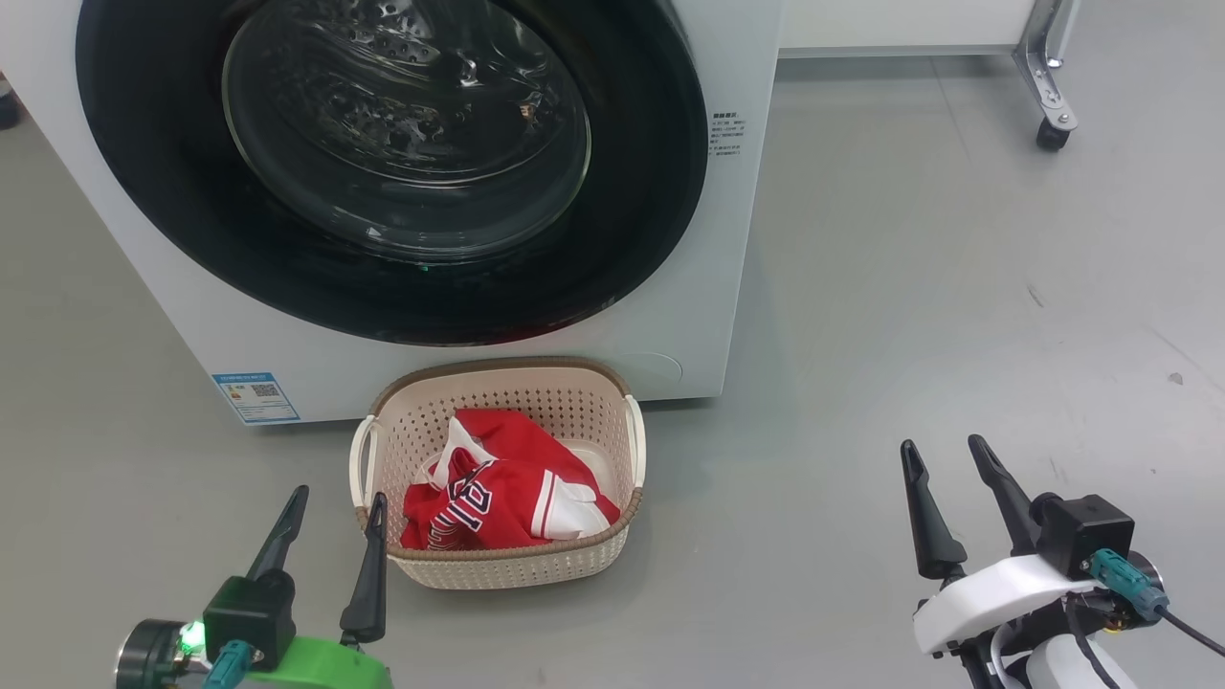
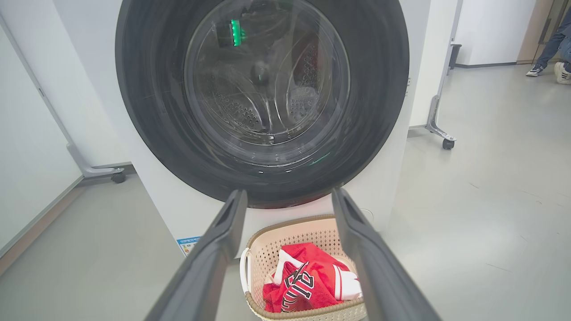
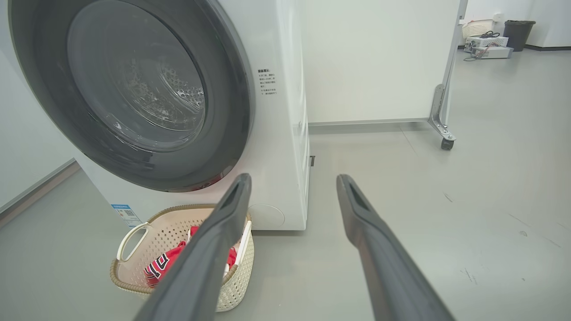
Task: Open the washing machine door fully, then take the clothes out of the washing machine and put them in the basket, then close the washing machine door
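A large white front-loading washing machine (image 1: 689, 287) stands on the grey floor (image 1: 909, 287). Its big round door with a wide glossy black rim and bulging clear glass (image 1: 407, 134) lies shut, flush against the front. The perforated steel drum shows through the glass. A small blue sticker (image 1: 256, 396) sits at the machine's lower front corner on the robot's left.

Just in front of the machine's bottom edge, between the sticker and the opposite corner, a small cream perforated plastic basket with a brown woven-look rim and two white side handles (image 1: 517, 565) rests on the floor. The red clothes with white stripes and trim (image 1: 507, 488) lie crumpled inside it, with navy-and-white lettering turned upward.

The left gripper (image 1: 341, 494) hangs near the basket's left front corner. Its two long dark fingers (image 2: 214, 249) are spread apart with nothing between them. In the left wrist view they point at the door's lower rim.

The right gripper (image 1: 942, 443) is well apart from the basket, over bare floor on the robot's right. Its fingers are likewise spread and empty.

A white panel on a castor-footed metal leg (image 1: 1053, 124) stands behind the machine's right side.
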Robot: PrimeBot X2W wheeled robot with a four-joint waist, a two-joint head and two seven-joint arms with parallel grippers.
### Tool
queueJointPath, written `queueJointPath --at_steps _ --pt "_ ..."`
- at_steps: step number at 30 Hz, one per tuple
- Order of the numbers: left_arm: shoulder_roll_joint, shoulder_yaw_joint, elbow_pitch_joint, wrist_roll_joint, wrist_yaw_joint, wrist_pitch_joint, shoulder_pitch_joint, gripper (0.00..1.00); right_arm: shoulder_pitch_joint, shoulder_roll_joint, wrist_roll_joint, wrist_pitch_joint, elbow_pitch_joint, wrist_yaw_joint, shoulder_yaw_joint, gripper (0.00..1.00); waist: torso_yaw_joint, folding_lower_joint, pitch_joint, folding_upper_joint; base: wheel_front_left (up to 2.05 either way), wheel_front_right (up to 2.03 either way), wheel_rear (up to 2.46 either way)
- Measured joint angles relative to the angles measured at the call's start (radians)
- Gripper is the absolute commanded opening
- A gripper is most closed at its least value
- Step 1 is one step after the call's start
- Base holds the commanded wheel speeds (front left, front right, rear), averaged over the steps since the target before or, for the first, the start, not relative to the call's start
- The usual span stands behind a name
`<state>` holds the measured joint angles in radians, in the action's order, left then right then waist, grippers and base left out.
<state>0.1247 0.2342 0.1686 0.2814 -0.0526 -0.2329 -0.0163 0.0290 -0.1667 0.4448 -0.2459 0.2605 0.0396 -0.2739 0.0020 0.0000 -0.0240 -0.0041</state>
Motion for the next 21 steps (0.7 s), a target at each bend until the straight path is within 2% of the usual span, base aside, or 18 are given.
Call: queueJointPath --at_steps 21 --pt "0.001 0.002 -0.015 0.000 -0.003 0.003 -0.001 1.00 -0.038 -0.013 0.000 0.026 -0.083 0.024 0.002 1.00 -0.007 0.0000 -0.008 0.0000 0.00 0.00 0.00"
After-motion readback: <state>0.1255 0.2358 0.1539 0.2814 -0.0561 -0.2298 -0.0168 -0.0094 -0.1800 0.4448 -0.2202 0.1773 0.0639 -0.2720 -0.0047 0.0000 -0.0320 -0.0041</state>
